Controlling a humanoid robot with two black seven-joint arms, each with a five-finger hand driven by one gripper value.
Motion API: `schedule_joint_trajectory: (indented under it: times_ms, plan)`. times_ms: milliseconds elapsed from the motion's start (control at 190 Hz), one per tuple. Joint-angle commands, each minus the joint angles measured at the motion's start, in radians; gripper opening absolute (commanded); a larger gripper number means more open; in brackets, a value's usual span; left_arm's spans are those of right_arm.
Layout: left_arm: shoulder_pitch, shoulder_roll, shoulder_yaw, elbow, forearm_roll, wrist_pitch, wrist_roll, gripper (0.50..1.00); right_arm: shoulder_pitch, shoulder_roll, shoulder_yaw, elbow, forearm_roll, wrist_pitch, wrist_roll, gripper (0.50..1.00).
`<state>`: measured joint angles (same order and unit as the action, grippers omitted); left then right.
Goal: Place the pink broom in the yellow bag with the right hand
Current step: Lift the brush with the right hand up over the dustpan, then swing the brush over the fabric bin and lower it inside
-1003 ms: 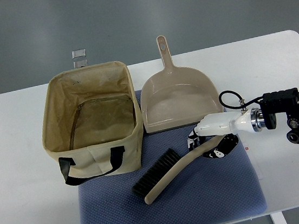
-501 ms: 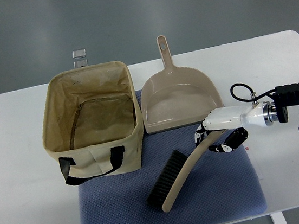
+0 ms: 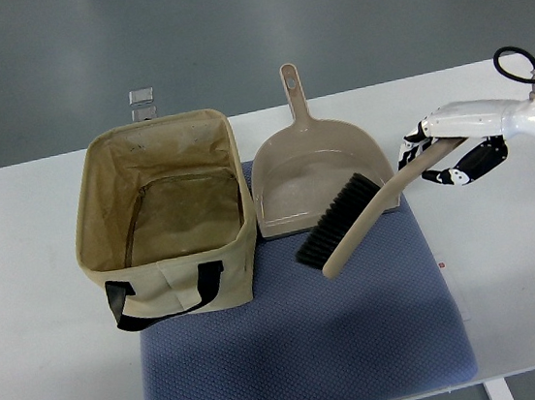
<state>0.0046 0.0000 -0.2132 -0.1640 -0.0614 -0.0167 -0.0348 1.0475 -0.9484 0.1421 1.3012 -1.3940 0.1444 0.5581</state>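
Fingers (image 3: 458, 159) of the right hand (image 3: 452, 150) are gripping the broom (image 3: 358, 218) handle; its brush end, hanging at eight o'clock, could be bumping the dustpan (image 3: 316, 160) before reaching the bag (image 3: 164, 217).

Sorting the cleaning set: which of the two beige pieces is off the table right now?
The broom, gripped by its handle in the right hand and hanging over the dustpan, which lies flat.

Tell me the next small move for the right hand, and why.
Probably carry the broom leftward toward the open bag. The right hand grips its handle and holds it lifted over the dustpan, bristle end pointing at the bag but still short of it.
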Motion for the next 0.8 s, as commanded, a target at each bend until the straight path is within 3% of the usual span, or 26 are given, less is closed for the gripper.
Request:
schedule_joint_trajectory:
  times_ms: [0,433,797]
  plan:
    - [0.0,0.0,0.0,0.0,0.0,0.0,0.0,1.0,0.045,-0.033,0.04,-0.002,0.016,0.046,-0.001,0.5]
    - [0.0,0.0,0.0,0.0,0.0,0.0,0.0,1.0,0.261,-0.039,0.128,-0.074,0.018,0.19,-0.012,0.5]
    - [0.0,0.0,0.0,0.0,0.0,0.0,0.001,1.0,0.365,0.341,0.128,-0.293,0.013,0.189,-0.047,0.5]
